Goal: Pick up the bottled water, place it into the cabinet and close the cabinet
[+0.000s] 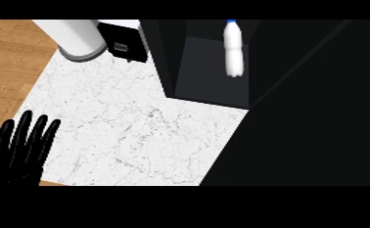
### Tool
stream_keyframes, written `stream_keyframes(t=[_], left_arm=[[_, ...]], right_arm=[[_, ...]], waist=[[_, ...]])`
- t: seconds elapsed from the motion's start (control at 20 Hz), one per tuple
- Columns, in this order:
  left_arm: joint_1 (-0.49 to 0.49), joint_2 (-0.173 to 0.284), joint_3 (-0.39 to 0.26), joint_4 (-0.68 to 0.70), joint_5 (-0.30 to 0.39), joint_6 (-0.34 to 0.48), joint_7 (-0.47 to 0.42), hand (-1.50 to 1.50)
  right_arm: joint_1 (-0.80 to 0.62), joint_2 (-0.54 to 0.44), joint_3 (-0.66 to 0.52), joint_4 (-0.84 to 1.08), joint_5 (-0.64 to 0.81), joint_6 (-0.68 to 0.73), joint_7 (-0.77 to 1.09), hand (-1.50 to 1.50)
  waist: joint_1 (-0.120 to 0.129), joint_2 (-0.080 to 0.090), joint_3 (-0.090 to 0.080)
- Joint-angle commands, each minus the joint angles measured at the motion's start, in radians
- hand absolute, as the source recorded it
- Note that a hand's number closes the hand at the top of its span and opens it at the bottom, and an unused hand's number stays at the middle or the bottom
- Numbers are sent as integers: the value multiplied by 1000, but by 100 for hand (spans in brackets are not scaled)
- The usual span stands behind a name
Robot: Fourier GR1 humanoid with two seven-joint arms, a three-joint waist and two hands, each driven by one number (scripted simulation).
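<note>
Down at the lower left, the left robot hand [26, 146] rests open, fingers straight up, over the marble table [137, 129]; the right one is nowhere to be seen. Well away from it, the bottled water [233, 48] already stands inside the dark cabinet [209, 82]. It looks light, thin-walled and slick, best taken around its ribbed middle.

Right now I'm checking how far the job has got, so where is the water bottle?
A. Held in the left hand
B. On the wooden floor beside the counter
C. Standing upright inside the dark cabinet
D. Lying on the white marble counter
C: the water bottle stands upright inside the open dark cabinet, while the left hand rests open at the counter's lower left edge, holding nothing.
</note>
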Motion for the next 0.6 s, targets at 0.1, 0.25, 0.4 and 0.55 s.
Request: stream_keyframes(t=[0.1,0.25,0.4,0.55], left_arm=[[20,-2,18,18,7,5,-7,-150],[30,-3,21,19,15,-9,-14,-150],[24,4,37,8,18,-9,-15,-150],[23,6,25,11,22,-25,-7,-150]], right_arm=[[-20,132,-132,105,37,-243,-46,150],[-10,133,-169,127,29,-286,-71,150],[-31,133,-204,134,13,-318,-83,150],[-80,134,-253,176,-3,-353,-86,150]], waist=[[-44,0,5],[-44,3,5],[-36,3,5],[-34,4,5]])
